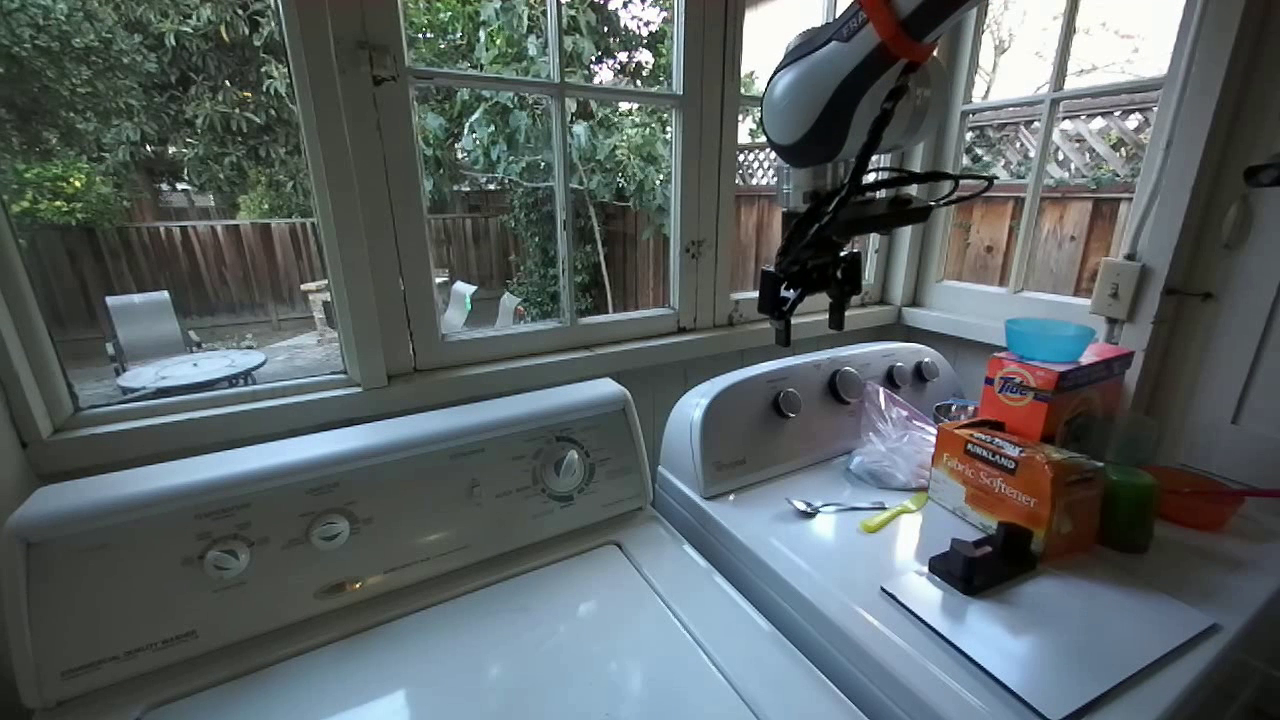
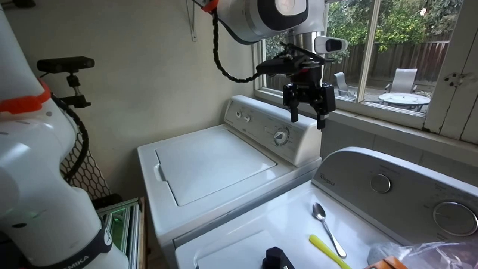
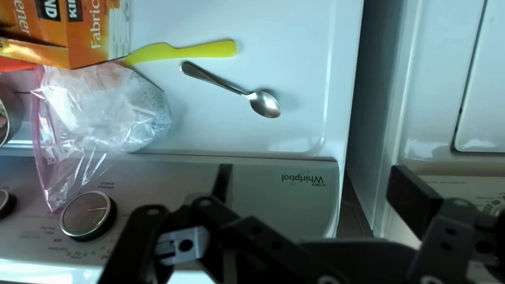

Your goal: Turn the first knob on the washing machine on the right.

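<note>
The washing machine is white with a rounded, raised console marked Whirlpool. It also shows in an exterior view and in the wrist view. The first knob, small and round, sits at the logo end of its row. It also shows in an exterior view. In the wrist view it is largely hidden behind a finger. My gripper is open and empty, pointing down above the console and apart from the knob. In the wrist view the gripper spans the logo corner and the gap between machines.
A second white machine with pale knobs stands beside it. On the washer lie a spoon, a yellow knife, a plastic bag, a fabric softener box and a black holder. Windows stand behind.
</note>
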Controlling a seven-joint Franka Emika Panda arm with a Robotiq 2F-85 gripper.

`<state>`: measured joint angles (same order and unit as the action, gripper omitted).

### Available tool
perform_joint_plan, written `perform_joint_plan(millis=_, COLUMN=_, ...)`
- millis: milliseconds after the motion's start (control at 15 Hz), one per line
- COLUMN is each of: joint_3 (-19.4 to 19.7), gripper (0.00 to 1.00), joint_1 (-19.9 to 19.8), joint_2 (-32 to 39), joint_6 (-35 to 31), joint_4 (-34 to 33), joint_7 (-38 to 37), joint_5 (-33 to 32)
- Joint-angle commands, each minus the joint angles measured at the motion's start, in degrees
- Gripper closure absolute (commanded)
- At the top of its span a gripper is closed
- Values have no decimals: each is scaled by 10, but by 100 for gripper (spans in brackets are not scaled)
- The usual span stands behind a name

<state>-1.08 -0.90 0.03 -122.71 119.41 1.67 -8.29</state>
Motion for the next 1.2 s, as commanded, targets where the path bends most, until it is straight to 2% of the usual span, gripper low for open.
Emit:
perform_joint_plan(millis=0, joint_3=7, gripper=0, joint_1=0, joint_2=70, joint_6=-61, joint_4=-44, joint_7=43, joint_5=-3)
perform_joint_plan(millis=67, joint_3=10, gripper=0, joint_1=-1, joint_2=94, joint_6=-69, joint_4=-64, joint_7=41, joint_5=-14)
perform_joint_plan(millis=200, joint_3=13, gripper=0, joint_1=-6, joint_2=142, joint_6=-96, joint_4=-97, joint_7=70, joint_5=7)
perform_joint_plan(millis=533, joint_3=34, gripper=0, joint_1=-5, joint_2=248, joint_6=-80, joint_4=-204, joint_7=49, joint_5=-22)
perform_joint_plan(millis=600, joint_3=27, gripper=0, joint_1=-6, joint_2=206, joint_6=-86, joint_4=-154, joint_7=57, joint_5=-9)
perform_joint_plan(millis=1000, joint_3=28, gripper=0, joint_1=-6, joint_2=216, joint_6=-86, joint_4=-167, joint_7=57, joint_5=-9)
perform_joint_plan(millis=1133, joint_3=27, gripper=0, joint_1=-11, joint_2=241, joint_6=-101, joint_4=-180, joint_7=76, joint_5=-10)
